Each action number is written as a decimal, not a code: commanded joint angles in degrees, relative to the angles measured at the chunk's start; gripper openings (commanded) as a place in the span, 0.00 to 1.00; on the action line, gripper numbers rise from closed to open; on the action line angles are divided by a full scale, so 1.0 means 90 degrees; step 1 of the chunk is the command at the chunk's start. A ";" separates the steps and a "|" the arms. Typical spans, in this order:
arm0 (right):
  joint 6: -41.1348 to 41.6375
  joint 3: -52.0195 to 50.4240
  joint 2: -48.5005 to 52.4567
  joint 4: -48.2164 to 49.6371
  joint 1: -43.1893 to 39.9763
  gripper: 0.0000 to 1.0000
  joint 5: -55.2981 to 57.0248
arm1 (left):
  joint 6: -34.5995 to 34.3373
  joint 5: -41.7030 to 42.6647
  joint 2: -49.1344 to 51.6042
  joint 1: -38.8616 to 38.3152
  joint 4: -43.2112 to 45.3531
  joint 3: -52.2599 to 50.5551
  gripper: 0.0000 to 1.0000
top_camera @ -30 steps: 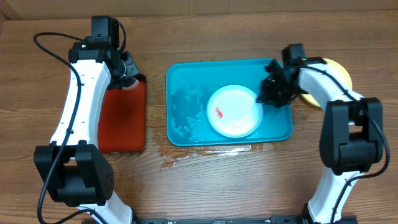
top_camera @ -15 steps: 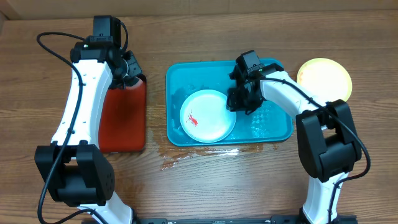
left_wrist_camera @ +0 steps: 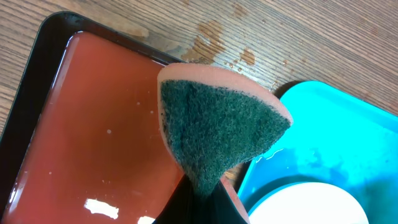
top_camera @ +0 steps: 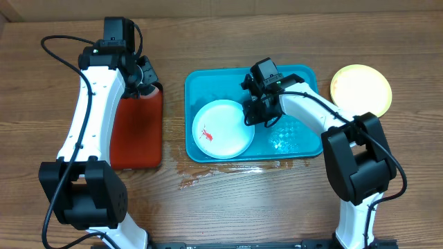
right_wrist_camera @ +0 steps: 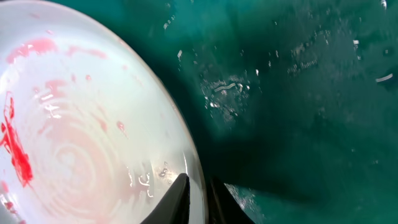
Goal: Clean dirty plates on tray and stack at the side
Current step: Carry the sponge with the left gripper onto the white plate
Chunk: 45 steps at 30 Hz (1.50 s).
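Two plates showed: white plate (top_camera: 221, 138) in tray (top_camera: 304, 72), gripped by right pincer (right_wrist_camera: 198, 190); yellow plate (top_camera: 360, 90) on desk (top_camera: 277, 204); left pincer (left_wrist_camera: 202, 196) clamped sponge (left_wrist_camera: 217, 124).

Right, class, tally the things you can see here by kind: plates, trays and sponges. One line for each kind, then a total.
Plates: 2 (white plate, yellow plate)
Trays: 2 (blue tray, red tray)
Sponges: 1 (sponge)
Total: 5

One each: white plate (top_camera: 225, 135), yellow plate (top_camera: 360, 88), blue tray (top_camera: 208, 83), red tray (top_camera: 136, 131), sponge (left_wrist_camera: 217, 130).
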 commanded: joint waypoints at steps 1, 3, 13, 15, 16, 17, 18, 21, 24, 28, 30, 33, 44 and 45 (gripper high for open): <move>0.0041 0.0126 0.0034 0.0267 -0.0024 0.18 0.0022 | 0.0032 0.0053 0.0046 -0.0029 0.0027 -0.0024 0.04; -0.0087 0.0126 0.0056 0.0408 -0.0024 0.18 0.0019 | 0.0029 0.0056 0.0046 -0.0032 0.0024 -0.0024 0.04; -0.0117 0.0124 0.0228 0.0442 -0.0024 0.14 -0.0053 | 0.0032 0.0056 0.0046 -0.0032 0.0027 -0.0024 0.04; 0.0168 0.0124 0.0228 0.0464 -0.0024 0.08 -0.0073 | 0.0029 0.0056 0.0046 -0.0041 0.0024 -0.0024 0.04; 0.0406 0.0124 0.0228 0.0493 -0.0024 0.06 -0.0073 | 0.0029 0.0058 0.0046 -0.0044 0.0024 -0.0024 0.04; 0.0777 0.0124 0.0228 0.0542 -0.0027 0.04 -0.0075 | 0.0029 0.0061 0.0046 -0.0053 0.0024 -0.0024 0.04; 0.0988 0.0124 0.0228 0.0571 -0.0027 0.04 -0.0075 | 0.0029 0.0087 0.0046 -0.0056 0.0022 -0.0024 0.04; 0.1882 0.0124 0.0228 0.0651 -0.0027 0.04 -0.0070 | 0.0029 0.0357 0.0046 -0.0061 0.0029 -0.0024 0.04; 0.2725 0.0124 0.0228 0.0731 -0.0032 0.04 -0.0068 | 0.0032 0.0454 0.0046 -0.0102 0.0034 -0.0024 0.04; 0.3291 0.0124 0.0228 0.0644 -0.0051 0.04 0.0177 | 0.0163 0.0556 0.0046 -0.0335 0.0058 -0.0024 0.04; 0.3568 0.0124 0.0228 0.0733 -0.0051 0.04 0.0639 | 0.0221 0.0568 0.0046 -0.0607 0.0134 -0.0027 0.04; 0.3580 0.0124 0.0226 0.0894 -0.0051 0.04 0.0515 | 0.0219 0.0571 0.0073 -0.0976 0.0340 -0.0032 0.04; 0.3580 0.0124 0.0228 0.0852 -0.0051 0.04 0.0622 | 0.0100 0.1528 0.1394 -0.1936 0.1166 -0.0032 0.04; 0.3580 0.0124 0.0228 0.0852 -0.0051 0.04 0.0644 | 0.0100 0.1627 0.1600 -0.2038 0.1360 -0.0032 0.04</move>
